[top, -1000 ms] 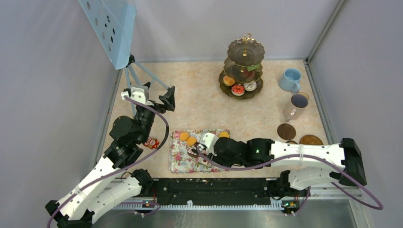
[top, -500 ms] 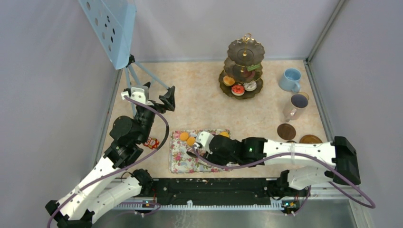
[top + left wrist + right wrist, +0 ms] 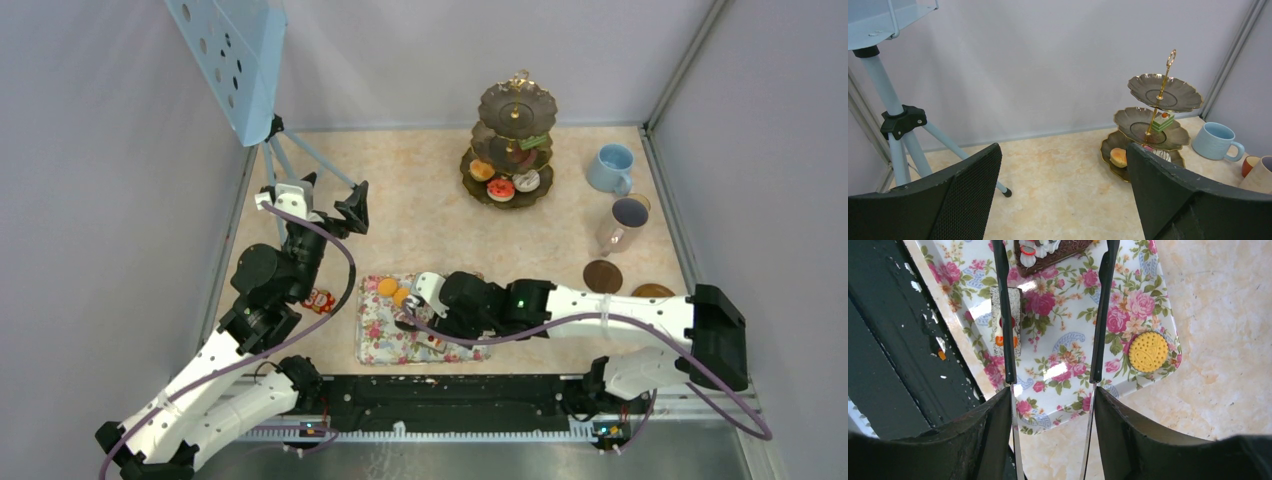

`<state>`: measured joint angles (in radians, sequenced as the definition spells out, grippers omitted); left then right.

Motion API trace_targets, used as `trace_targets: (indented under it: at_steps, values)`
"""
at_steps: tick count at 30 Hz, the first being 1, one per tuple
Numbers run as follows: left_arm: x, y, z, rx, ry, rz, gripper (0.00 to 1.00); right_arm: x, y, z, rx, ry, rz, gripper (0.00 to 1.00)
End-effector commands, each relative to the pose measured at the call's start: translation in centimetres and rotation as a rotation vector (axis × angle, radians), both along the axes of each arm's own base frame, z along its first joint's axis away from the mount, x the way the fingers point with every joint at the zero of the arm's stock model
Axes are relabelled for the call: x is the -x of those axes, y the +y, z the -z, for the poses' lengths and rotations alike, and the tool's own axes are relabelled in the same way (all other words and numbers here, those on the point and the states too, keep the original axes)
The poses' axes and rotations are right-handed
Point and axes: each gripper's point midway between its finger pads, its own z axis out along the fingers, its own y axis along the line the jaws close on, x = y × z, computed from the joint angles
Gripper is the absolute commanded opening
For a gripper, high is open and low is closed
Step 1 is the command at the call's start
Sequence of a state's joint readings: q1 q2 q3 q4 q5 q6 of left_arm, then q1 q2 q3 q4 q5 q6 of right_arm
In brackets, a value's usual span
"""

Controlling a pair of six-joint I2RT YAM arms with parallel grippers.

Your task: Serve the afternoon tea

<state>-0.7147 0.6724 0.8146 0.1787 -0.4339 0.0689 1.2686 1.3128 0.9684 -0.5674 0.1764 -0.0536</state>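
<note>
The dark three-tier stand [image 3: 515, 140] holds donuts on its bottom tier and a green cake slice [image 3: 1164, 120] on the middle one. My right gripper [image 3: 1053, 400] holds the black tongs [image 3: 1100, 315], whose two arms stand apart over the floral tray [image 3: 1068, 365]. The tong tips reach either side of a chocolate cake slice [image 3: 1048, 252]. A pale cake slice [image 3: 1007, 322] and an orange round [image 3: 1148, 351] also lie on the tray. In the top view, two orange rounds [image 3: 387, 287] sit at the tray's far edge. My left gripper [image 3: 1063, 150] hangs open and holds nothing.
A light-blue cup [image 3: 611, 167], a pale-grey cup [image 3: 625, 222] and brown saucers [image 3: 602, 276] stand at the right. A blue tripod [image 3: 898, 125] is at the back left. A small red item [image 3: 318, 300] lies left of the tray. The black base rail [image 3: 893, 365] borders the tray.
My right arm has moved only a little over the floral tray, and the tongs' arms have spread wider. The left arm has not moved.
</note>
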Motion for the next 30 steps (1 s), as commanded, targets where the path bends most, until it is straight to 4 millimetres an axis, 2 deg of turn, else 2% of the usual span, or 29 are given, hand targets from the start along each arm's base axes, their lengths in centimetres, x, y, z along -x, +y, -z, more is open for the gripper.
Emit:
trace_targets:
  at_steps: [1,10,22,27,30]
  values:
    - [0.2,0.2,-1.0,0.025,-0.03,0.001,0.99,-0.7,0.8,0.4,-0.009,-0.004,-0.029,0.57]
    - [0.2,0.3,-1.0,0.022,-0.031,-0.005,0.99,-1.3,1.6,1.6,0.011,-0.003,-0.056,0.56]
    - [0.1,0.3,-1.0,0.021,-0.032,-0.007,0.99,-1.7,1.8,2.2,0.019,0.001,-0.053,0.51]
    - [0.1,0.3,-1.0,0.022,-0.031,-0.005,0.99,-1.7,1.5,1.9,0.03,0.005,-0.04,0.42]
    - [0.1,0.2,-1.0,0.022,-0.03,-0.003,0.99,-1.8,1.4,1.3,0.017,0.002,-0.021,0.32]
